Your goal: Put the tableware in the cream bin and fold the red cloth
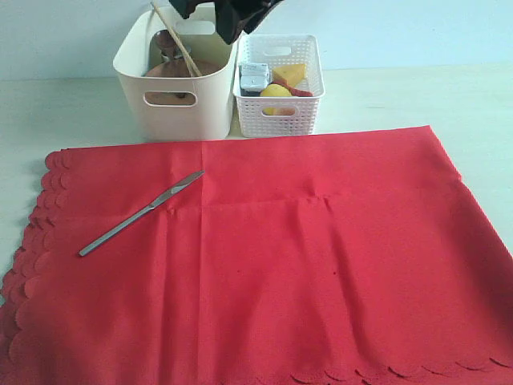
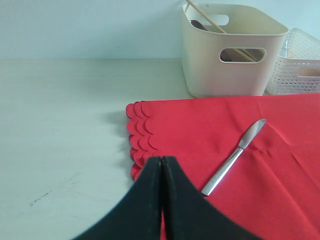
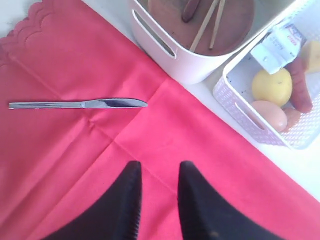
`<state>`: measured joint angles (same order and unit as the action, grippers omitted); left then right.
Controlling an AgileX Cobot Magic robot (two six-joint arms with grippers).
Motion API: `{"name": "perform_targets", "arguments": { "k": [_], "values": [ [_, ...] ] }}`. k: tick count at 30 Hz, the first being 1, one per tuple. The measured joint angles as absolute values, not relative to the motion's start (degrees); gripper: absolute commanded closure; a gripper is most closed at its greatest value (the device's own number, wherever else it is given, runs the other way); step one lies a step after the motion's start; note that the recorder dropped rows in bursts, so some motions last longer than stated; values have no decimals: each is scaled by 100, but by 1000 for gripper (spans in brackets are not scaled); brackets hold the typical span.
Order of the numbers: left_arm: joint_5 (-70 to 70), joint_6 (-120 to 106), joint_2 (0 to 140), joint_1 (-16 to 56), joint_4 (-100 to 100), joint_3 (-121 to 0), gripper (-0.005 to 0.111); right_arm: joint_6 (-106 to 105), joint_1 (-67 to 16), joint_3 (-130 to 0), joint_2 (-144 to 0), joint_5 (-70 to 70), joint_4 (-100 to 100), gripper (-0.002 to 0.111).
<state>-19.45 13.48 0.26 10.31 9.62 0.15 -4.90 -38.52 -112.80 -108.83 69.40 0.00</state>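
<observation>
The red cloth (image 1: 304, 265) lies spread flat on the table, its scalloped edge at the left. A metal knife (image 1: 140, 212) rests on its left part. The cream bin (image 1: 200, 100) behind it holds a brown wooden plate (image 3: 235, 25), chopsticks (image 3: 207, 25) and a dark spoon (image 3: 190, 9). My right gripper (image 3: 160, 166) hovers open over the cloth near the bin, nothing between its fingers; the exterior view shows it high above the bin (image 1: 230, 28). My left gripper (image 2: 161, 159) is shut and empty, held back and pointing toward the cloth, the knife (image 2: 235, 156) lying well beyond it.
A white lattice basket (image 1: 280, 116) stands right of the bin, touching it, with a lemon (image 3: 271, 86), egg (image 3: 269, 114), sausage (image 3: 300, 90), cheese (image 3: 312, 52) and milk carton (image 3: 277, 47). Bare pale table runs left of the cloth (image 2: 60, 125).
</observation>
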Motion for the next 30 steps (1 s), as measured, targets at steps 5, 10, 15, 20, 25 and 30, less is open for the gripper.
{"name": "perform_targets", "arguments": {
  "k": [5,10,15,20,25,30],
  "values": [
    [-1945,1348,26,1031,962,15,105,-660,-3852,-11280,-10513,6973,0,107],
    [-1945,1348,26,1031,962,15,105,-713,-3852,-11280,-10095,6986,0,108],
    [-1945,1348,26,1031,962,15,105,-748,-3852,-11280,-9670,6995,0,108],
    [-1945,1348,26,1031,962,15,105,-748,-3852,-11280,-9219,6995,-121,108],
    [-1945,1348,26,1031,962,15,105,-758,-3852,-11280,-8682,6995,-277,108],
    [-1945,1348,26,1031,962,15,105,-758,-3852,-11280,-8157,6995,-376,108]
  ]
}}
